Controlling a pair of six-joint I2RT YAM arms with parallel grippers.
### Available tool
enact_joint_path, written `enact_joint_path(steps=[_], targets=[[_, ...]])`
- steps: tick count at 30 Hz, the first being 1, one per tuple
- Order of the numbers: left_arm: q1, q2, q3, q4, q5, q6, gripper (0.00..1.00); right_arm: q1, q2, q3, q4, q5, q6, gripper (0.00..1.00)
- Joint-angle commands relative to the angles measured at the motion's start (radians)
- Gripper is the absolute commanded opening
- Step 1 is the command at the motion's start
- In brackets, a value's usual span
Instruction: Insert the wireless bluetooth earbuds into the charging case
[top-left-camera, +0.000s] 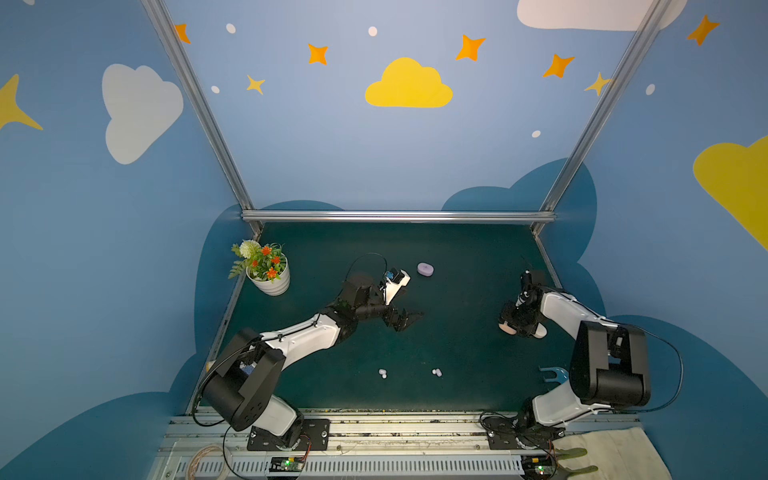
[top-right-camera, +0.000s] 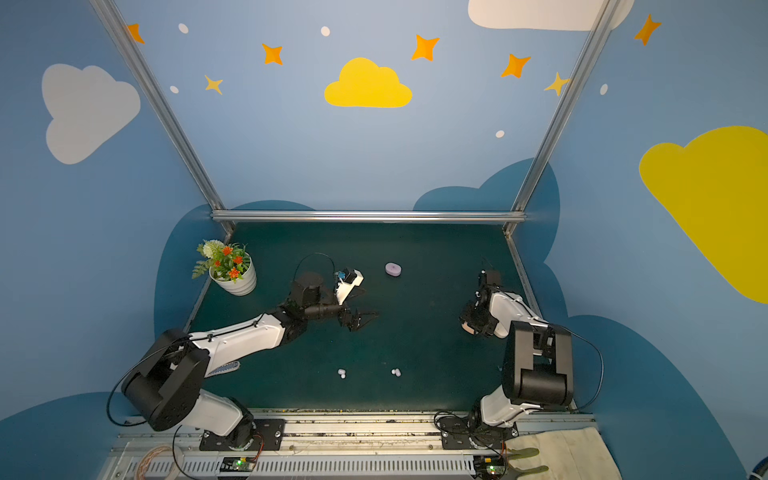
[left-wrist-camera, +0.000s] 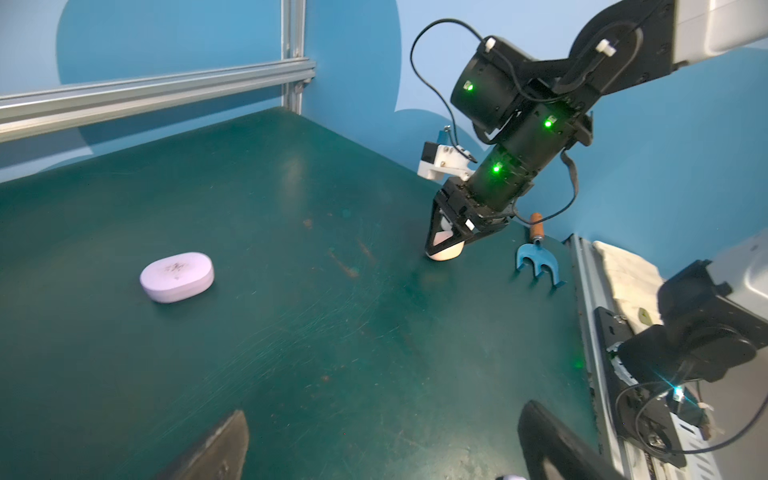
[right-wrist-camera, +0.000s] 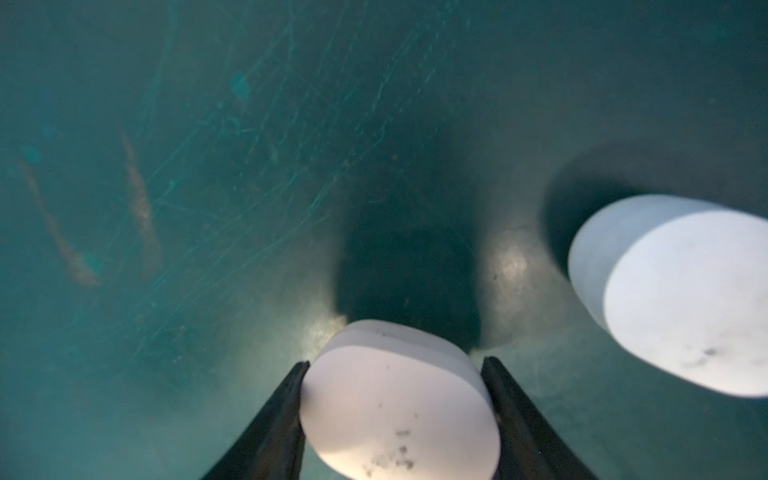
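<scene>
Four earbuds (top-left-camera: 381, 371) in two pairs near front edge of the desk (top-left-camera: 457, 353), three cases, lavender case (top-left-camera: 425, 269) at back, peach case (right-wrist-camera: 399, 415) clamped in right pincer (right-wrist-camera: 395, 365) near right edge, white case (right-wrist-camera: 685, 299) just beside it, left pincer (top-left-camera: 406, 319) wide over open mid-desk

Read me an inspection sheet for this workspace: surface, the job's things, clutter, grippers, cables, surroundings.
Surface: green table, scratched and scuffed.
Job's things: lavender case closed, at the back; pink case and white case side by side on the right; earbuds loose in two pairs near the front.
Clutter: flower pot back left; blue hand fork on the right.
Grippers: left gripper open, empty; right gripper shut on the pink case.
Cables: black cable looped above the left wrist; more at the arm bases.
Surroundings: blue walls with clouds and stars; metal frame; cloth front right.
</scene>
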Motion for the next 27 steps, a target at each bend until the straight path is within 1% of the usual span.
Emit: enact_joint_path(steps=[1, 4, 11, 13, 22, 27], targets=[[0.006, -0.041, -0.004, -0.025, -0.053, -0.005, 1.0, 0.0, 0.021, -0.013, 0.014, 0.033, 0.002, 0.53], [0.008, -0.06, -0.008, -0.039, -0.078, 0.0, 1.0, 0.0, 0.023, -0.022, 0.016, 0.035, 0.007, 0.56], [0.007, -0.088, -0.03, -0.041, -0.121, -0.003, 1.0, 0.007, 0.006, -0.012, -0.015, 0.037, 0.003, 0.72], [0.005, -0.09, -0.031, -0.041, -0.13, -0.006, 1.0, 0.011, -0.009, -0.009, -0.028, 0.038, 0.001, 0.74], [0.006, -0.114, -0.036, -0.062, -0.16, -0.016, 1.0, 0.047, -0.114, 0.029, -0.127, 0.047, -0.011, 0.78], [0.006, -0.14, -0.035, -0.094, -0.178, -0.029, 1.0, 0.103, -0.168, 0.081, -0.199, 0.044, -0.01, 0.8]])
